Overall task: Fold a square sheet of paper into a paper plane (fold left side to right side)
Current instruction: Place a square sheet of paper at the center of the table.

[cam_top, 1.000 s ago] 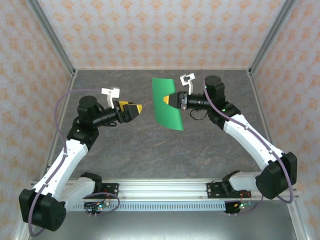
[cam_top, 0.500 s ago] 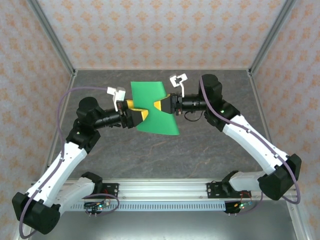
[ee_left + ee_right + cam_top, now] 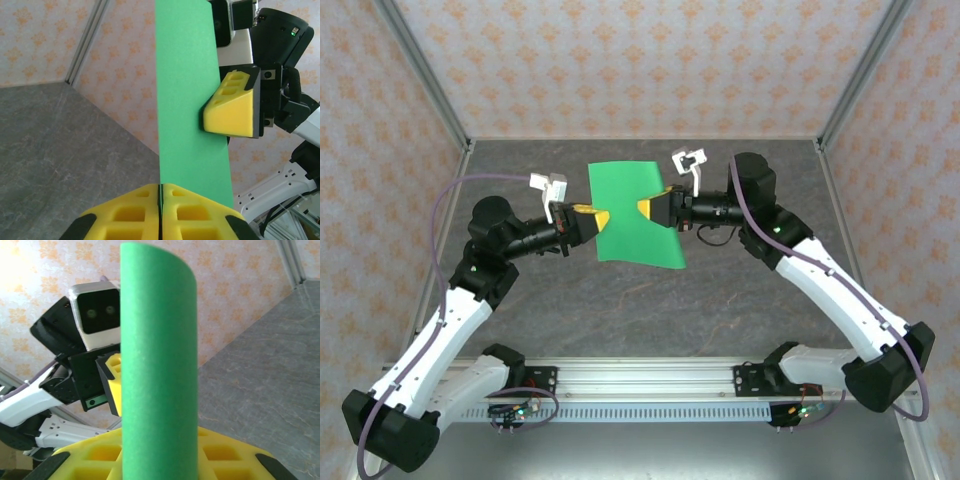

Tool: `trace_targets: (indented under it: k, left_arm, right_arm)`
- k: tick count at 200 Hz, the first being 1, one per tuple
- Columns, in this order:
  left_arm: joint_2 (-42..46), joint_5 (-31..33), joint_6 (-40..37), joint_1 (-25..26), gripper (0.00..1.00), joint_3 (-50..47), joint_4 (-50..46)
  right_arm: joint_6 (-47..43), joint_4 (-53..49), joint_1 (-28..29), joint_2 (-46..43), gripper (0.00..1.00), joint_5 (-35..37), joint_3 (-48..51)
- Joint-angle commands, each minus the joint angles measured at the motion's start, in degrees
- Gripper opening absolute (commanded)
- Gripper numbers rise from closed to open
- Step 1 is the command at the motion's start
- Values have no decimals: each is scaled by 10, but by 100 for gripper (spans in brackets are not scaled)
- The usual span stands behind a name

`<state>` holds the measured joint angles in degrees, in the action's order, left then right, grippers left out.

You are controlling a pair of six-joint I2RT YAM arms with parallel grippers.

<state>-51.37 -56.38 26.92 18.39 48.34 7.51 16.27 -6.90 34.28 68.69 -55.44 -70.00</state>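
Observation:
The square sheet of paper [image 3: 632, 215] is bright green and hangs in the air over the table's back middle, slightly bowed, between both grippers. My left gripper [image 3: 599, 220] is shut on its left edge; in the left wrist view its yellow pads [image 3: 135, 210] meet on the thin edge of the sheet [image 3: 187, 100]. My right gripper [image 3: 646, 208] is shut on the right edge, and in the right wrist view the curved sheet [image 3: 159, 355] rises out of its jaws [image 3: 160, 442]. A paper plane is out of view.
Below the sheet lies the dark grey stone-look table [image 3: 620, 300]. Patterned walls close in the back and both sides. An aluminium rail [image 3: 650, 385] with the arm bases runs along the near edge.
My left gripper moved right to the sheet's left edge and shut on it. The right gripper raised the sheet a little and moved it slightly leftward, still holding it.

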Motion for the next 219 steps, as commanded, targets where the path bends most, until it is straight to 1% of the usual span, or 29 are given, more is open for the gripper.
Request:
trace_targets:
  k: [1, 16, 35, 51, 78, 88, 107, 126, 145, 177, 185, 200, 219]
  left_arm:
    - [1, 14, -5, 4, 0, -6, -1]
    - [-4, 30, -13, 4, 0, -12, -19]
    - [-11, 59, -25, 3, 0, -21, -58]
    - [-23, 86, -31, 4, 0, -31, -88]
    - [-64, 111, -14, 4, 0, -67, -82]
    - [-86, 118, -9, 3, 0, -79, -74]
    - [-136, 146, -11, 4, 0, -93, -74]
    - [-196, 166, -18, 4, 0, -97, -73]
    - [-264, 159, -11, 4, 0, -95, -53]
    - [-362, 163, 0, 4, 0, -88, -26]
    - [-382, 166, -1, 4, 0, -86, -22]
    - [-414, 172, -3, 4, 0, -78, -22]
    - [-447, 174, -10, 3, 0, -67, -25]
  right_arm:
    - [-22, -28, -8, -25, 30, 34, 3]
    - [-39, -68, -11, -29, 34, 67, -3]
    - [-65, -131, -14, -30, 43, 137, -13]
    - [-82, -187, -17, -27, 52, 216, -22]
    - [-93, -264, -20, -23, 77, 378, -27]
    - [-89, -287, -22, -22, 84, 440, -25]
    - [-75, -327, -24, -17, 94, 548, -24]
    - [-62, -354, -25, -13, 99, 614, -22]
    - [-54, -364, -25, -13, 100, 638, -19]
    - [-43, -358, -25, -12, 100, 633, -8]
    - [-40, -354, -25, -12, 100, 621, -3]
    - [-29, -339, -25, 15, 100, 589, 8]
    - [-1, -296, -26, 47, 94, 523, 34]
